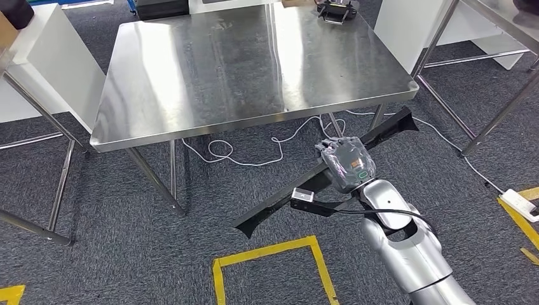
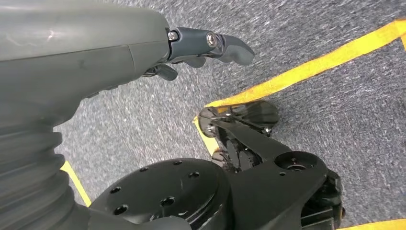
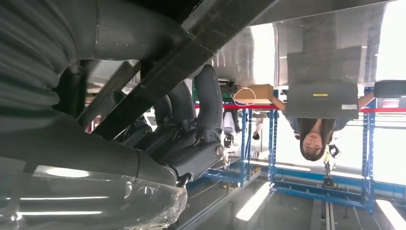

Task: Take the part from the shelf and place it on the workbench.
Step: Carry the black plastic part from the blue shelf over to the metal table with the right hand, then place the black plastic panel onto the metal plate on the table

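Note:
My right hand [image 1: 346,164] grips a long black bar-shaped part [image 1: 279,204] near its middle and holds it slanted above the carpet, just in front of the steel workbench [image 1: 191,89]. One end of the part points toward the workbench's front right corner, the other toward a yellow floor marking. In the right wrist view the dark fingers [image 3: 201,124] wrap around the black part [image 3: 191,52]. My left hand [image 2: 201,48] hangs over the carpet with its fingers loosely extended and nothing in it.
A dark object [image 1: 335,10] lies at the far right of the workbench top. White cable [image 1: 254,152] trails on the carpet under the bench. Steel table legs [image 1: 445,32] stand to the right, a white panel [image 1: 57,70] to the left. A person [image 3: 316,129] stands beyond blue racking.

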